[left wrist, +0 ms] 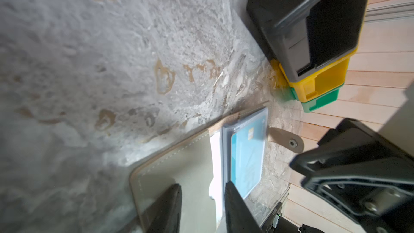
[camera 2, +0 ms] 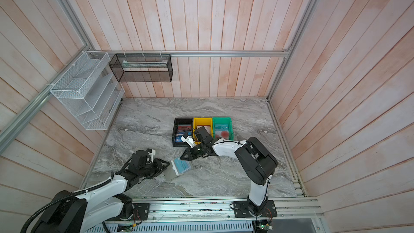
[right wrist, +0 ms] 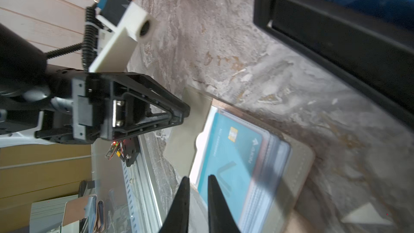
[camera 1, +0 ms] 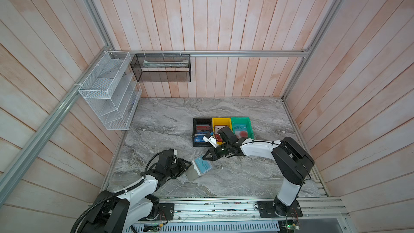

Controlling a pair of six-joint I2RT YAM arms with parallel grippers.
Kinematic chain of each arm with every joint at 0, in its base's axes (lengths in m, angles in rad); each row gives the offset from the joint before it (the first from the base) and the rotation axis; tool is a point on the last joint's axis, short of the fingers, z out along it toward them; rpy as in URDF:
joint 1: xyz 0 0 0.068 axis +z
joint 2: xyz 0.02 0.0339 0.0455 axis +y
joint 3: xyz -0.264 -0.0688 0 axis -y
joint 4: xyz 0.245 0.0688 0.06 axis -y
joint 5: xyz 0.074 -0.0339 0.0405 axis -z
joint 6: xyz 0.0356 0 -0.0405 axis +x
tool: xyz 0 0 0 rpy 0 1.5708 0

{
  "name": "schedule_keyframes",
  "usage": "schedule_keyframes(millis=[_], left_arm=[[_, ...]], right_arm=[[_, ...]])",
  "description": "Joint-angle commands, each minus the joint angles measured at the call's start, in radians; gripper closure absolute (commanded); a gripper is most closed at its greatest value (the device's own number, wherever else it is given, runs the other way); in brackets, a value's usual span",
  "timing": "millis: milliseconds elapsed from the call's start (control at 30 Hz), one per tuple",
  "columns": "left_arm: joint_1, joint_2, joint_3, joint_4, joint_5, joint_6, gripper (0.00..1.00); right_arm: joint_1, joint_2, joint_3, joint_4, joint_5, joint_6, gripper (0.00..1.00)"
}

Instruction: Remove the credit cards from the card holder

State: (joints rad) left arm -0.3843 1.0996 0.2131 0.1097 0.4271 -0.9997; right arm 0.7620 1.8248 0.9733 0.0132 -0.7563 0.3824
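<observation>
The grey card holder lies open on the marble table between my two grippers. A teal credit card sits in its translucent pocket, with a whitish edge beside it. My left gripper is open, fingers apart and resting on the grey cover flap. My right gripper shows a narrow gap, tips at the teal card's edge, nothing clearly clamped.
Black, yellow and green bins holding cards stand in a row just behind the right arm. A white wire rack and a black mesh basket hang on the left and back walls. The holder's snap strap sticks out.
</observation>
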Motion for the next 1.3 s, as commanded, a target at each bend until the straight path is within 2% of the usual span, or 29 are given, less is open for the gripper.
schedule_keyframes(millis=[0, 300, 433, 633, 800, 900, 1267], left_arm=[[-0.001, 0.002, 0.021, 0.041, 0.003, -0.003, 0.64], [-0.004, -0.046, 0.021, 0.024, -0.026, -0.025, 0.64], [-0.034, -0.079, 0.058, 0.044, 0.014, -0.043, 0.58], [-0.077, -0.001, 0.096, 0.111, 0.056, -0.053, 0.57], [-0.136, 0.083, 0.039, 0.242, 0.048, -0.118, 0.57], [-0.164, 0.101, 0.021, 0.264, 0.029, -0.139, 0.59], [-0.184, 0.038, -0.083, 0.241, -0.006, -0.175, 0.61]], right_arm=[[0.003, 0.048, -0.021, -0.051, 0.032, -0.038, 0.83], [-0.019, 0.104, -0.071, -0.048, 0.052, -0.046, 0.83], [-0.024, 0.094, -0.099, -0.036, 0.054, -0.043, 0.83], [-0.024, 0.094, -0.122, -0.012, 0.052, -0.032, 0.83], [-0.024, 0.098, -0.137, -0.002, 0.051, -0.028, 0.83], [-0.025, 0.089, -0.149, 0.002, 0.052, -0.029, 0.83], [-0.024, 0.042, -0.12, -0.03, 0.045, -0.036, 0.84]])
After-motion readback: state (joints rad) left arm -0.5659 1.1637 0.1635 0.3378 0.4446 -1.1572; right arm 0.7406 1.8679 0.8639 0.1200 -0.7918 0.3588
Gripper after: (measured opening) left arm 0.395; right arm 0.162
